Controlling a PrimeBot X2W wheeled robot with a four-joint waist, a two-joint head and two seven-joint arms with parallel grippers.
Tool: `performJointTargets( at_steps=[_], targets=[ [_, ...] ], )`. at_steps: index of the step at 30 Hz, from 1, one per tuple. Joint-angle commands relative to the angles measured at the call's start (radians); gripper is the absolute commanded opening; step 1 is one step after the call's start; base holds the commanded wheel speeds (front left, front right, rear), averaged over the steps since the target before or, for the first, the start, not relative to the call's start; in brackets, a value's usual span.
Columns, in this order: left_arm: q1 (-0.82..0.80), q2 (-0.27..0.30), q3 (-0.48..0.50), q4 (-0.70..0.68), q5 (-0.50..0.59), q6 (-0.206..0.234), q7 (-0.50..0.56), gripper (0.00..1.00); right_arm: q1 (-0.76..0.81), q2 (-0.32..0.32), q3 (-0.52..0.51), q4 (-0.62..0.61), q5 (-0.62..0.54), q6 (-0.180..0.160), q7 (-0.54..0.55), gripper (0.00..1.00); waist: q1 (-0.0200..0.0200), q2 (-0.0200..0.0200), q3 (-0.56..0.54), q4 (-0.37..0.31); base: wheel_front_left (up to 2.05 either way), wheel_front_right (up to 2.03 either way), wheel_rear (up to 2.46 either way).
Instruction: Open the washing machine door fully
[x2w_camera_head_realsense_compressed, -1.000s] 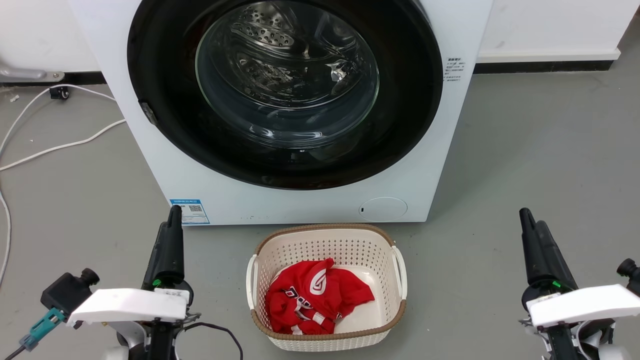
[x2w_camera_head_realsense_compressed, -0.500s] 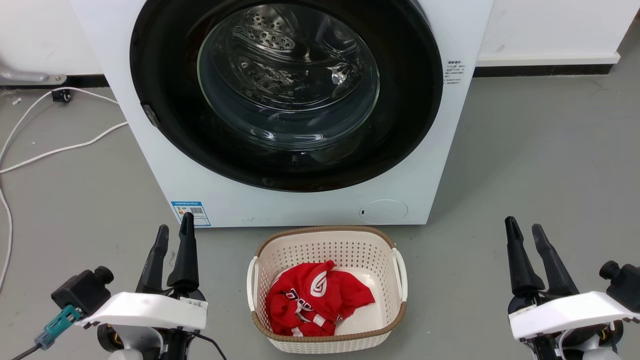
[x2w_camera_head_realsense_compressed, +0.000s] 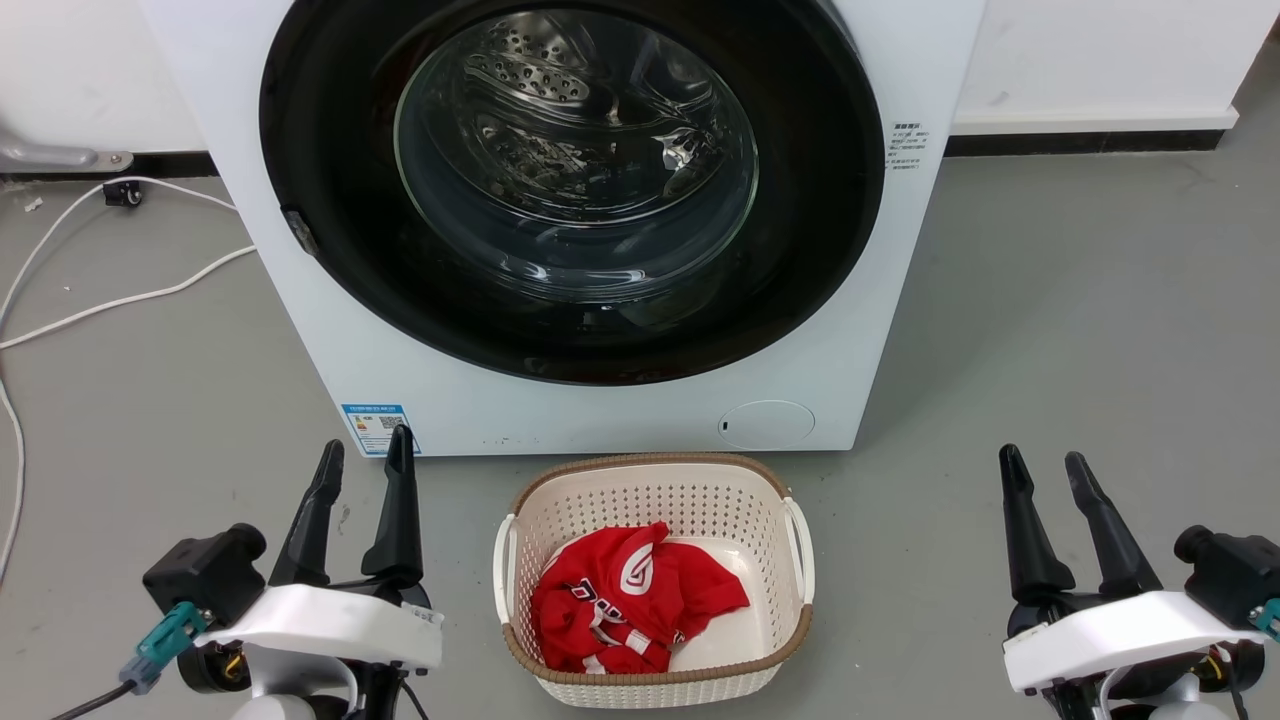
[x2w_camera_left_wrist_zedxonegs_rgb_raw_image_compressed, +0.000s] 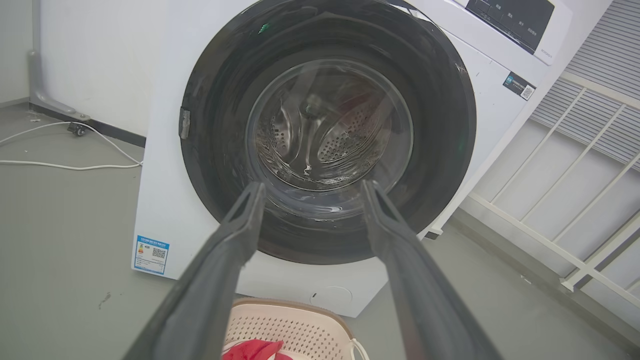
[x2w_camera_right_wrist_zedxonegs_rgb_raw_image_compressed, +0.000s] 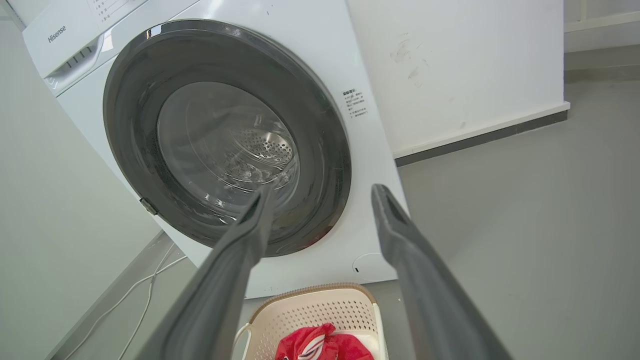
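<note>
Before us the washing machine door (x2w_camera_head_realsense_compressed: 575, 160) lies shut, flush against the front of the white washing machine (x2w_camera_head_realsense_compressed: 600, 415). Our left gripper (x2w_camera_head_realsense_compressed: 365, 445) and right gripper (x2w_camera_head_realsense_compressed: 1042, 460) hover low at either side, well apart from the door, each with its fingers spread and holding nothing. Between them on the grey floor (x2w_camera_head_realsense_compressed: 1050, 330), just before the machine, stands a pale basket (x2w_camera_head_realsense_compressed: 655, 468) with a red garment (x2w_camera_head_realsense_compressed: 630, 590) in it.

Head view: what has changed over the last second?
Both pincers turned: the left pincer and right pincer stayed spread, holding nothing. The washing machine door stayed shut and untouched; the basket with the red garment did not move.
</note>
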Motion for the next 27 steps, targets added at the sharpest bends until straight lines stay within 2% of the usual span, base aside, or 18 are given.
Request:
performJointTargets(
  at_steps=[1,15,27],
  targets=[
    [-0.003,0.010,-0.007,-0.016,0.029,0.008,-0.008,1.00,0.000,0.001,0.001,-0.010,-0.030,0.000,-0.010,1.00,0.0000,0.0000,0.000,0.000,0.00,0.00,0.00],
    [0.002,0.048,-0.064,-0.035,0.173,0.078,-0.044,1.00,0.004,0.002,0.005,-0.021,-0.175,0.000,-0.030,1.00,0.0000,0.0000,-0.002,0.002,0.00,0.00,0.00],
    [0.016,0.058,-0.091,-0.048,0.265,0.126,-0.071,1.00,0.011,0.002,0.006,-0.027,-0.268,0.000,-0.038,1.00,0.0000,0.0000,-0.004,0.004,0.00,0.00,0.00]
  ],
)
